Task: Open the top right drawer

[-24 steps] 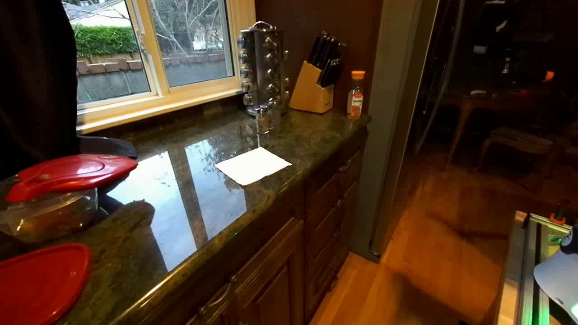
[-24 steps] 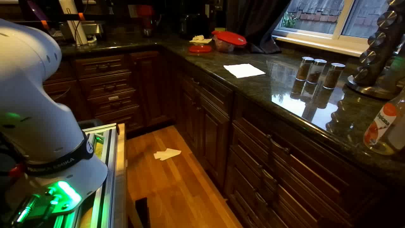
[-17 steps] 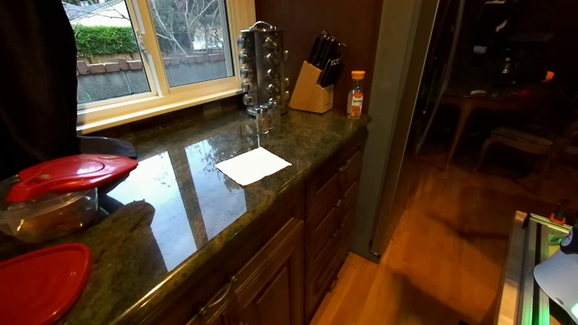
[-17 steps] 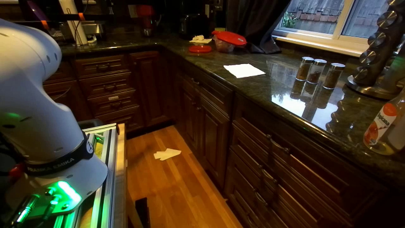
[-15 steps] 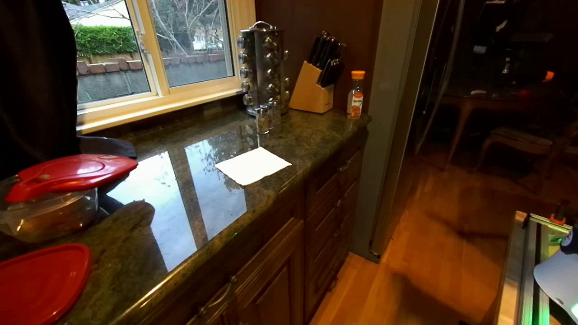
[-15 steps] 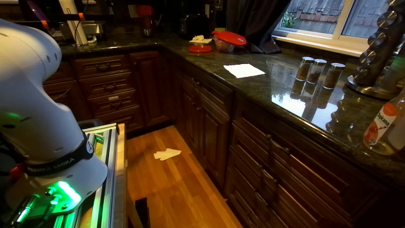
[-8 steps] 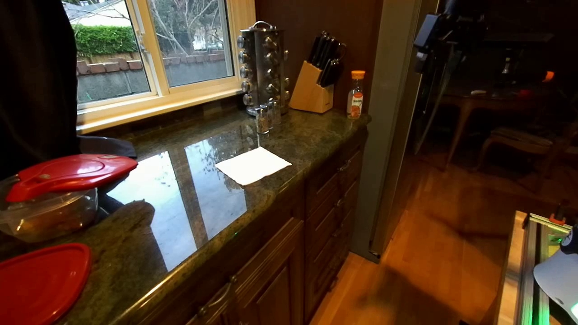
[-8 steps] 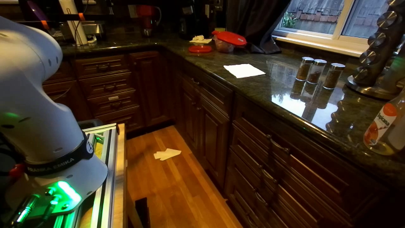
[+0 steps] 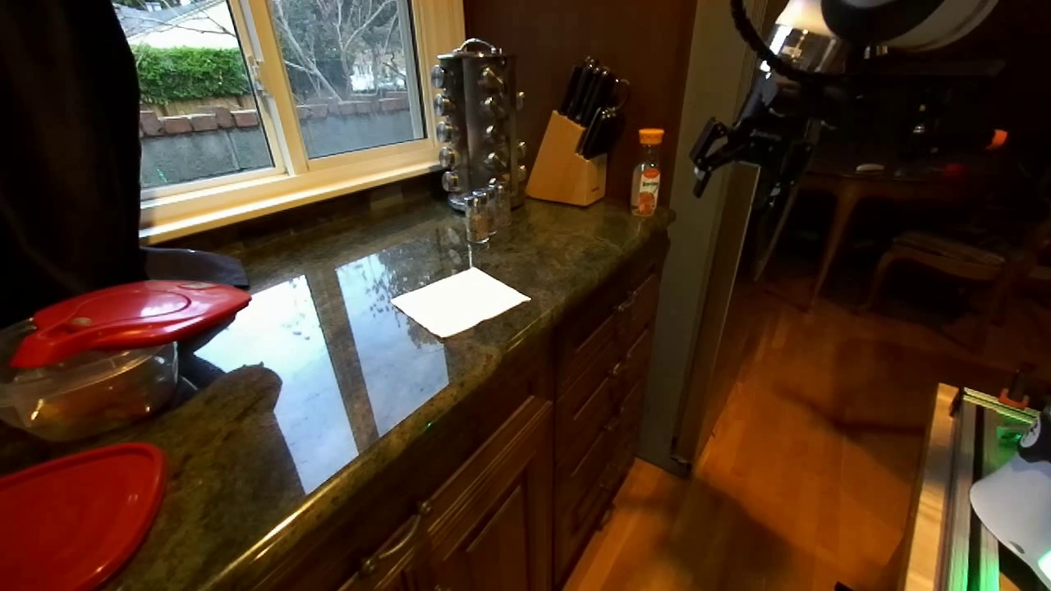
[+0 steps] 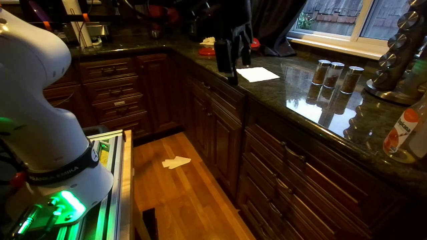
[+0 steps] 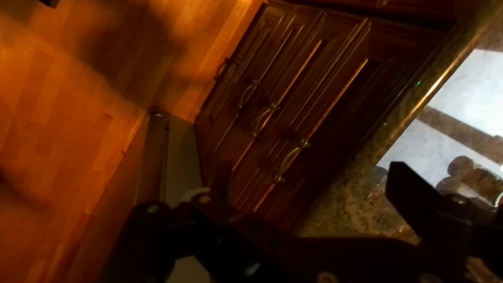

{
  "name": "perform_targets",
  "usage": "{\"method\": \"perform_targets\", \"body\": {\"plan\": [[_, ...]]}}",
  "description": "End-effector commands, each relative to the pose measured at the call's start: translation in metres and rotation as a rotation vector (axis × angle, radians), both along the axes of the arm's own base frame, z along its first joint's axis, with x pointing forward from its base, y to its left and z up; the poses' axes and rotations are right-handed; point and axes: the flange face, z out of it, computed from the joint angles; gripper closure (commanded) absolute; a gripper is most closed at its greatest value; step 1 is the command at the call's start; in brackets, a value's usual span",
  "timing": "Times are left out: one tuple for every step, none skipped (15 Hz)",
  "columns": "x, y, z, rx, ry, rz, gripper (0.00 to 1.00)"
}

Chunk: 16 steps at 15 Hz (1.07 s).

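The top right drawer is the uppermost dark brown wood front in the drawer stack under the counter. It shows in both exterior views (image 9: 593,346) (image 10: 322,163) and in the wrist view (image 11: 336,125). It is closed, so its inside is hidden. Its curved metal handle shows in the wrist view (image 11: 290,159) and an exterior view (image 10: 293,152). My black gripper (image 11: 310,175) is open and empty, its fingers wide apart. It hangs in the air out in front of the cabinets, apart from the handle, and shows in both exterior views (image 9: 736,179) (image 10: 239,70).
The granite counter (image 10: 283,96) juts over the drawers. It bears a white sheet (image 9: 461,302), spice jars (image 10: 333,75), a spice rack (image 9: 480,123), a knife block (image 9: 566,164) and a juice bottle (image 9: 647,176). A tall grey panel (image 9: 673,369) stands beside the drawer stack.
The arm has swung my gripper down into both exterior views; it was mostly out of sight or in the dark before. The drawers and counter things have not moved.
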Motion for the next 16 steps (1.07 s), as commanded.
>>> {"method": "perform_targets", "body": {"plan": [[0.022, -0.022, -0.053, 0.068, -0.034, -0.186, 0.0], [0.028, -0.027, -0.067, 0.084, -0.03, -0.224, 0.0], [0.033, -0.033, -0.08, 0.092, -0.038, -0.259, 0.0], [0.039, -0.038, -0.094, 0.093, -0.044, -0.277, 0.0], [0.044, -0.042, -0.106, 0.1, -0.029, -0.3, 0.0], [0.031, -0.034, -0.083, 0.075, -0.045, -0.239, 0.0], [0.035, -0.039, -0.096, 0.078, -0.036, -0.256, 0.0], [0.037, -0.042, -0.105, 0.08, -0.025, -0.267, 0.0], [0.04, -0.043, -0.109, 0.082, -0.019, -0.271, 0.0], [0.042, -0.044, -0.109, 0.084, -0.018, -0.274, 0.0], [0.043, -0.044, -0.108, 0.085, -0.02, -0.275, 0.0], [0.044, -0.044, -0.107, 0.085, -0.023, -0.275, 0.0], [0.047, -0.044, -0.114, 0.1, -0.005, -0.284, 0.0], [0.05, -0.048, -0.124, 0.1, -0.003, -0.298, 0.0], [0.052, -0.05, -0.131, 0.11, 0.009, -0.31, 0.0], [0.054, -0.054, -0.14, 0.113, 0.007, -0.324, 0.0]]}}
